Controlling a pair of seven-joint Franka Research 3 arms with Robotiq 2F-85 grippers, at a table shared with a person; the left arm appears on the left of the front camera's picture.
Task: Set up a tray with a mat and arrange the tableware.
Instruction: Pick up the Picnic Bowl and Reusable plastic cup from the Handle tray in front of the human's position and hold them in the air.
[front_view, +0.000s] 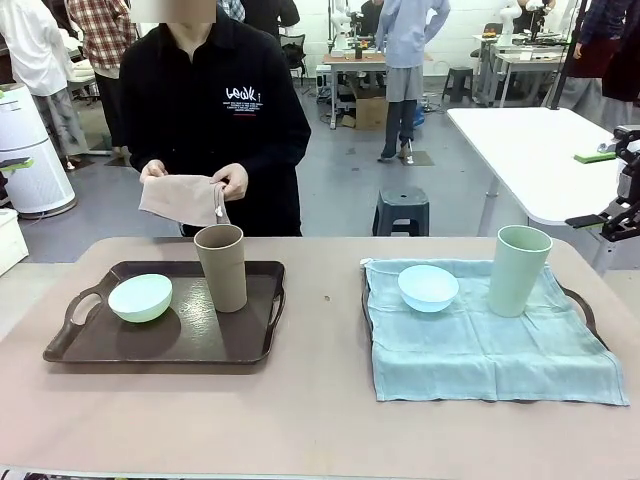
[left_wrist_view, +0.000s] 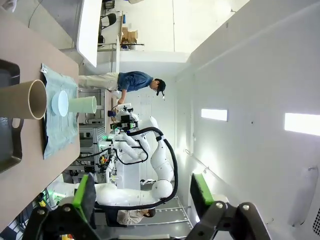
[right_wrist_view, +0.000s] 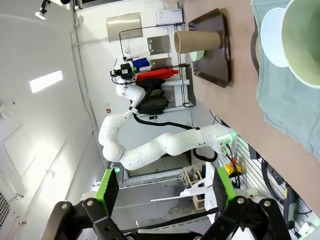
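A dark brown tray (front_view: 100, 345) on the table's left holds a pale green bowl (front_view: 140, 297) and a tall brown cup (front_view: 221, 267). On the right, a teal cloth mat (front_view: 480, 355) covers a second tray (front_view: 587, 310), with a light blue bowl (front_view: 428, 287) and a pale green cup (front_view: 519, 270) on it. Across the table, a person's hands hold a folded beige cloth (front_view: 180, 198). My left gripper (left_wrist_view: 142, 200) is open in the air, well away from the table. My right gripper (right_wrist_view: 166, 195) is likewise open and off the table, holding nothing.
Bare tabletop (front_view: 320, 400) lies between the two trays and along the near edge. A white table (front_view: 540, 150) and a dark stool (front_view: 401, 210) stand behind on the right. A black part of the right arm (front_view: 625, 195) shows at the right edge.
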